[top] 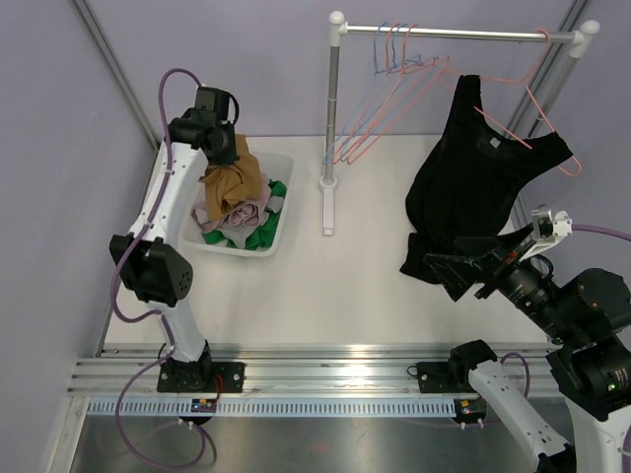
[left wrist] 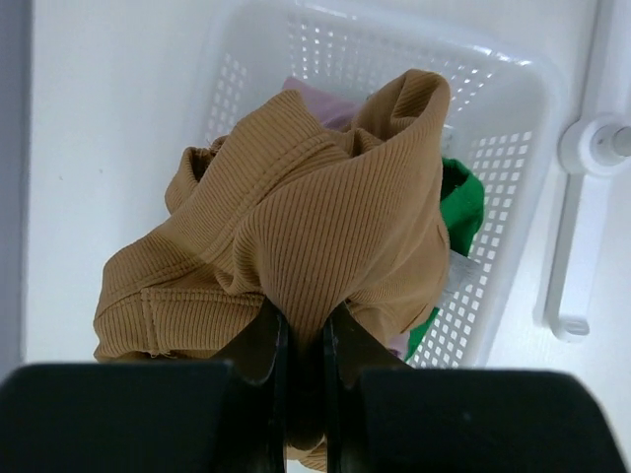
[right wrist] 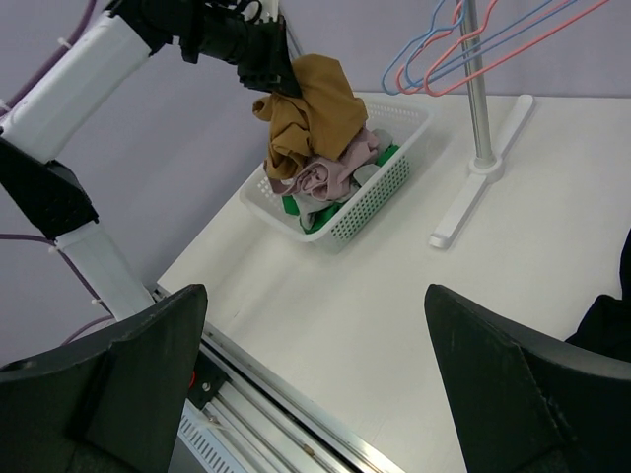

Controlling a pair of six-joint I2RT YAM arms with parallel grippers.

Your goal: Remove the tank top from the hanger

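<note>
**Brown top pinched over the basket, tank top on its hanger**

Nearest the left wrist camera we saw the left gripper, its two fingers pressed together on a fold of a brown ribbed top. That top hung bunched above a white perforated laundry basket. The basket held a green garment and a pale pink garment. From above, the basket sat at the far left of the white table, just beside the left arm.

The right gripper was spread wide, its dark fingers far apart with only tabletop showing between them. It hovered high at the right of the table.

The black tank top was on a pink wire hanger at the right end of the clothes rail. Its body draped down and to the left, and its hem reached the table. In the top view the right gripper's fingers overlapped that lower hem. We could not tell whether they touched the cloth.

Between the basket and the tank top stood the rack's upright post on its flat white foot. A cluster of spare blue and pink wire hangers hung from the rail just right of the post, tilted down to the left. They were near the tank top's left strap.
</note>
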